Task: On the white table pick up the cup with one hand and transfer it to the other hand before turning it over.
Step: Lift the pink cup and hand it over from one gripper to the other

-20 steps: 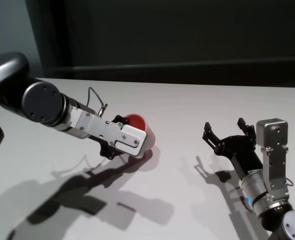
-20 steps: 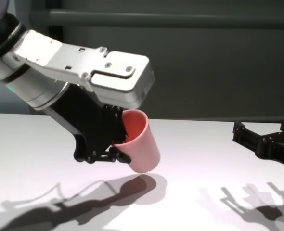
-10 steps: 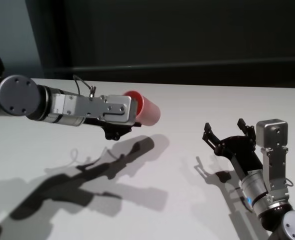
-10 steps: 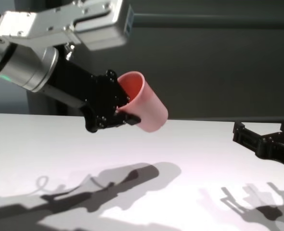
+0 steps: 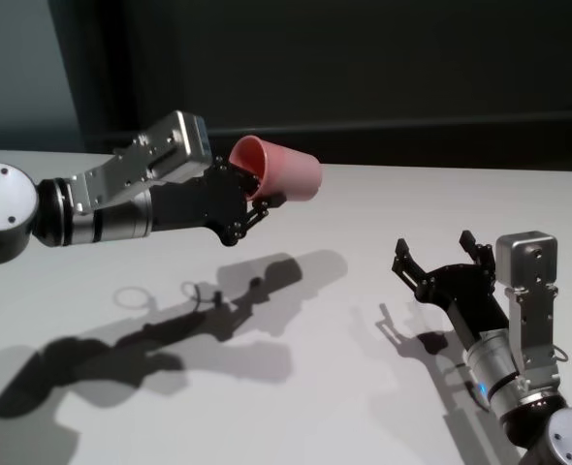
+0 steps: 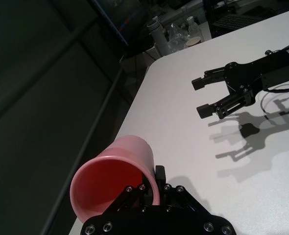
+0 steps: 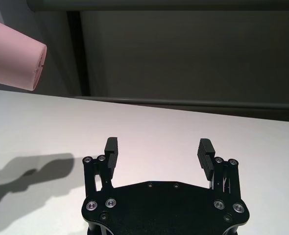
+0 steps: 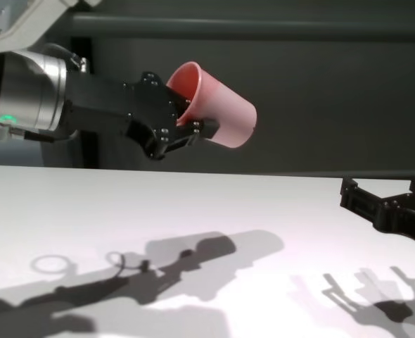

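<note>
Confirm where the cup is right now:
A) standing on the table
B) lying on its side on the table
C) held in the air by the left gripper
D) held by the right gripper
C: the left gripper pinches the cup by its rim, clear above the table.

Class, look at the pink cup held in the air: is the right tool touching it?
Apart. The head view shows the cup pinched at its rim by the left tool, while the right tool sits open low over the white table, bare tabletop between them.
</note>
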`<state>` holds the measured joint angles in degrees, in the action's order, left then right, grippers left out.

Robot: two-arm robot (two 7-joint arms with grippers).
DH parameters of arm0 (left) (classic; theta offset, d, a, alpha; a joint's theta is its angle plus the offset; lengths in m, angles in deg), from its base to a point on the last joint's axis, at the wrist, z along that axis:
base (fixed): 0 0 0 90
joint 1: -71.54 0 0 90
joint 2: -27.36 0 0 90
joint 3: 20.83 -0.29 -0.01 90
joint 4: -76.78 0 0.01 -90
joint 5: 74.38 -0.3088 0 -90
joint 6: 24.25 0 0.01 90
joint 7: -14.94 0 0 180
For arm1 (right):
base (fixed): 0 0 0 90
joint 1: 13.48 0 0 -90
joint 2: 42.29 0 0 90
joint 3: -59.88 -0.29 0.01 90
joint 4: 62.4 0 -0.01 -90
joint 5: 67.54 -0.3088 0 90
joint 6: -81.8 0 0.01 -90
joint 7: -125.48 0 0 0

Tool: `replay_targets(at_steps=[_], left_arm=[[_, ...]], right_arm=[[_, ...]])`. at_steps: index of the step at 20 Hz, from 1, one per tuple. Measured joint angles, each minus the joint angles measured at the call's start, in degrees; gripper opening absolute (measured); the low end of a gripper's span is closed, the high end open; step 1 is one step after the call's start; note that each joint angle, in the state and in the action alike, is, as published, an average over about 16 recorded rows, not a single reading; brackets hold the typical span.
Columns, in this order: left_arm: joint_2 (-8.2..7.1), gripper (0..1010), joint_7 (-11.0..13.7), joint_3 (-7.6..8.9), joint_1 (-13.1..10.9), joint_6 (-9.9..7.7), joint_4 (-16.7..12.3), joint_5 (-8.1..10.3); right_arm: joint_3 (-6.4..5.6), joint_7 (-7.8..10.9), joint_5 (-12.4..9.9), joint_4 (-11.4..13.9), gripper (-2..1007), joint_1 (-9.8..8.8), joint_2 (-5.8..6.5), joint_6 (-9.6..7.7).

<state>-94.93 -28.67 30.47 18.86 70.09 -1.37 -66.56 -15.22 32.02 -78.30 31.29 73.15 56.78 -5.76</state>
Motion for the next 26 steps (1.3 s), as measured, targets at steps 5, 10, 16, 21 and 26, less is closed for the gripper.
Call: replay_targets(at_steps=[5, 10, 16, 21, 26], left_arm=[[2.03, 47, 0.58, 2.78, -1.51, 1.72, 2.94, 7.37], [4.21, 47, 1.93, 4.24, -1.64, 3.14, 6.06, 13.02], [7.10, 47, 3.89, 4.56, -0.40, 4.61, 10.09, 17.63], [9.46, 47, 5.48, 4.07, 1.10, 5.61, 13.20, 20.07], [11.66, 47, 6.81, 3.43, 2.57, 6.37, 15.95, 21.93]], right_arm=[[0.00, 0.00, 0.00, 0.00, 1002, 0.00, 0.00, 0.00], [0.00, 0.00, 0.00, 0.00, 1002, 0.00, 0.00, 0.00], [0.00, 0.00, 0.00, 0.00, 1002, 0.00, 0.00, 0.00], [0.00, 0.00, 0.00, 0.00, 1002, 0.00, 0.00, 0.00], [0.00, 0.00, 0.00, 0.00, 1002, 0.00, 0.00, 0.00]])
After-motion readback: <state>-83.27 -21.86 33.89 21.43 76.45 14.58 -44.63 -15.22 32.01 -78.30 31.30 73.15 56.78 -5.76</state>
